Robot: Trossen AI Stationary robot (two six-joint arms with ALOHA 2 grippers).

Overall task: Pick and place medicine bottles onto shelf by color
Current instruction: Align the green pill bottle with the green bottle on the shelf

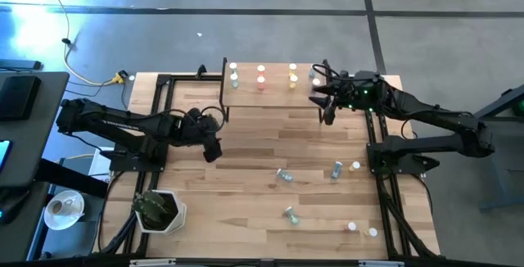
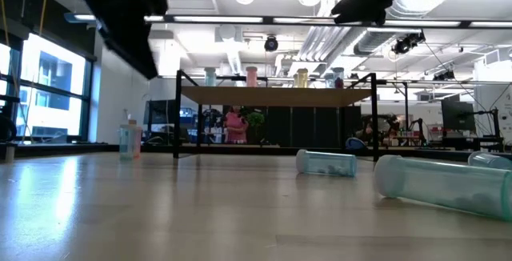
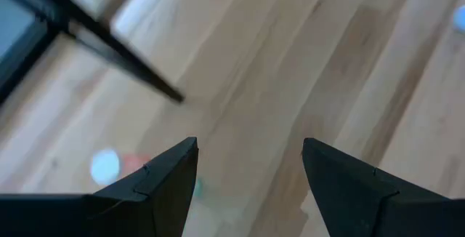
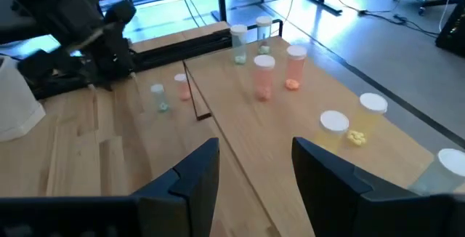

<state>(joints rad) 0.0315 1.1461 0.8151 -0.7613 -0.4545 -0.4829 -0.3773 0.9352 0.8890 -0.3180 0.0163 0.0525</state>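
Nearest the low camera, teal medicine bottles (image 2: 438, 182) lie on their sides on the wooden surface (image 1: 246, 185); from above, further loose bottles are scattered across the surface's right half, some fallen, some upright with white caps showing. Toward the middle, the left claw (image 1: 212, 148) hangs above bare planks, close to two upright bottles, its two dark fingers (image 3: 156, 186) spread wide with nothing between them. Farther back stands the shelf (image 1: 270, 95), a light-wood board on thin black legs, carrying upright bottles: green at the left end, pink beside them, yellow next, and a pale bottle at the right edge. The right claw (image 1: 326, 103) hovers at the shelf's right end, above the board, its fingers (image 4: 330, 175) parted and empty. Two small bottles stand upright on the surface just beyond the shelf's left end.
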